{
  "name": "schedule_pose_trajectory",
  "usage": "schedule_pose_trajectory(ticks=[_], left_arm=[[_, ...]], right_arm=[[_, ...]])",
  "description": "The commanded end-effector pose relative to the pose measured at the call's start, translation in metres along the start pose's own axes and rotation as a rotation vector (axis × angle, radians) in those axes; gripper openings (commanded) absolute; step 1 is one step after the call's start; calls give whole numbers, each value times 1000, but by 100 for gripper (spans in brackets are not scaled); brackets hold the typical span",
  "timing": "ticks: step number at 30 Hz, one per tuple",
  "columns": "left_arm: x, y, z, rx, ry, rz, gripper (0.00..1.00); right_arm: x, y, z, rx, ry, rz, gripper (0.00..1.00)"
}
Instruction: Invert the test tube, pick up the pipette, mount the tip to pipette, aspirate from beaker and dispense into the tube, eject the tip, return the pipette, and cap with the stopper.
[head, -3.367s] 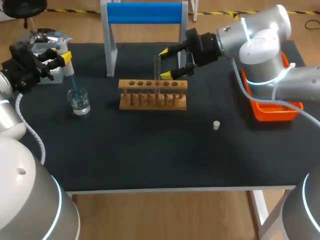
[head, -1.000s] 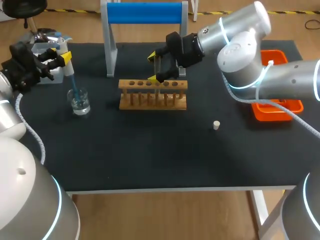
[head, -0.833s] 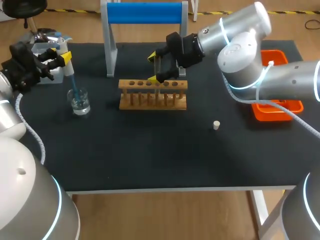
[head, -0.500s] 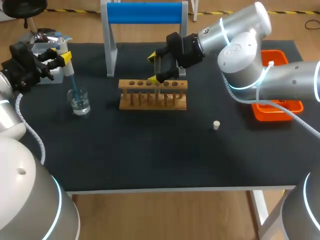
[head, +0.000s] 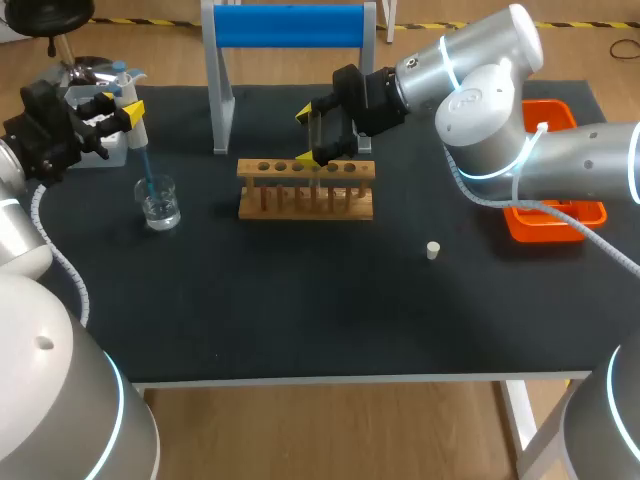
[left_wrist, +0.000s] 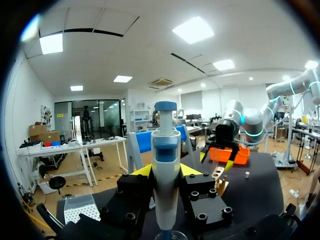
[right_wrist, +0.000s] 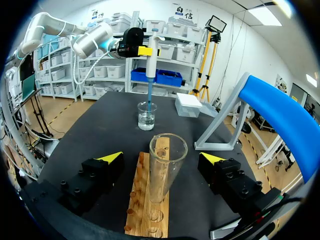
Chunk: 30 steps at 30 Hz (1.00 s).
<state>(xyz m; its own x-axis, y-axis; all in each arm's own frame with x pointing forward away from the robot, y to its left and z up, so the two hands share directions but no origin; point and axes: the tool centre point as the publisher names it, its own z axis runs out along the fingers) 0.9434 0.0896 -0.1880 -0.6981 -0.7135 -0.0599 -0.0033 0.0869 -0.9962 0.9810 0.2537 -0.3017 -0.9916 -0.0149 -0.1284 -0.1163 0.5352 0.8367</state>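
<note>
**Pipette (head: 137, 135) in beaker (head: 160, 205), tube (right_wrist: 167, 170) unheld**

At the left, the left gripper (head: 120, 108) clamps the pipette upright, its blue tip dipping into the beaker below. In the middle, the tube stands in the rack (head: 305, 190), between the fingers of the right gripper (head: 310, 136), which are spread wide and clear of the glass on both sides. The stopper (head: 432, 250) lies right of the rack, well apart.

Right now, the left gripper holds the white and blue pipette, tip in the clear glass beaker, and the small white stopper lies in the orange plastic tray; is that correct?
Not quite: the small white stopper lies on the black table, apart from the orange plastic tray, as the head view shows. The left gripper does hold the pipette, tip in the beaker.
</note>
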Motion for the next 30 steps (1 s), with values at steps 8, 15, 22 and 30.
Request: schedule_pose_trajectory(ticks=[8,15,22,30], left_arm=[[7,-18,-5,1,-13,17,0],[11,-27,-5,2,-17,29,0],[16,-37,-6,5,-19,50,0],[22,-50,-2,-1,-12,74,0]], right_arm=[[0,0,-1,3,3,0,100],[0,0,-1,3,3,0,100],[0,0,-1,3,3,0,100],[0,0,-1,3,3,0,100]])
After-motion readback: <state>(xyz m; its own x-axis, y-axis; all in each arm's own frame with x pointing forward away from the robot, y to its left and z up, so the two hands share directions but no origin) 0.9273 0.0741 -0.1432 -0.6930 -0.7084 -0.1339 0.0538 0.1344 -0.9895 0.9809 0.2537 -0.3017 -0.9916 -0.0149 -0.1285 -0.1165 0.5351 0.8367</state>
